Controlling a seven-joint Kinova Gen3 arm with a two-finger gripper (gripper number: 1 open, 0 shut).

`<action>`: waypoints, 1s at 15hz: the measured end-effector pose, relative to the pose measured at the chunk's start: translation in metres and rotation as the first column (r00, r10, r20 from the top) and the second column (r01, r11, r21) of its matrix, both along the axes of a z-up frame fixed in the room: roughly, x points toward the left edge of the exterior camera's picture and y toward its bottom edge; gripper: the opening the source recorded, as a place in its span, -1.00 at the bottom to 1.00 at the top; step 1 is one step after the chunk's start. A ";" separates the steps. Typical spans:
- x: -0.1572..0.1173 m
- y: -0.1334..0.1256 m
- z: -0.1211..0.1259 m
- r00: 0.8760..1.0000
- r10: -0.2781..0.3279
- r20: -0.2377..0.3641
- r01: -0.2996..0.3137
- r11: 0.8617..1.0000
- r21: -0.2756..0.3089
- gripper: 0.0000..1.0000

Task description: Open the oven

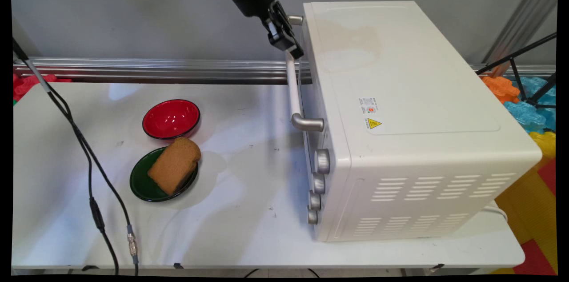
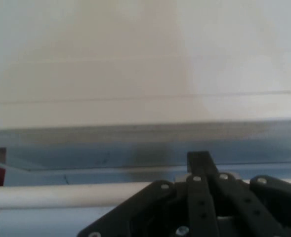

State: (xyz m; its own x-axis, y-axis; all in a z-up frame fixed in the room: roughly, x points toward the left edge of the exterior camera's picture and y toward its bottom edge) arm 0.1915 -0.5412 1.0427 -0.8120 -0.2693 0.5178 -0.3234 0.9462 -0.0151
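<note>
The room is evenly and brightly lit from overhead, leaving pale glare patches on the glossy white table (image 1: 249, 224) and small highlights inside the shiny red bowl (image 1: 171, 118), with only soft, faint shadows under the dishes at centre left. Straight lines bow slightly toward the frame's edges. The hand view is hazy and soft, the cream metal oven (image 2: 145, 64) washed out across its upper half.

The black gripper (image 1: 291, 46) reaches down from the top edge onto the far end of the white handle (image 1: 292, 90) of a white toaster oven (image 1: 400, 117) standing on the tabletop's (image 1: 249, 211) right half. Left of it, a red bowl (image 1: 171, 118) sits near a green plate (image 1: 144, 182) bearing a bread slice (image 1: 174, 165).
</note>
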 end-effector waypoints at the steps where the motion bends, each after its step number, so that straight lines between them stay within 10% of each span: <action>1: 0.000 0.000 -0.002 1.000 0.000 0.000 0.000 1.000 0.001 -1.00; 15: 0.007 -0.004 -0.034 1.000 -0.018 0.000 0.018 1.000 -0.006 -1.00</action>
State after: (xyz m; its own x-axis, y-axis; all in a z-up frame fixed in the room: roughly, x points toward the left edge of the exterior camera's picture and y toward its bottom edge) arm 0.1986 -0.5450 1.0087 -0.8168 -0.2514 0.5193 -0.3060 0.9518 -0.0207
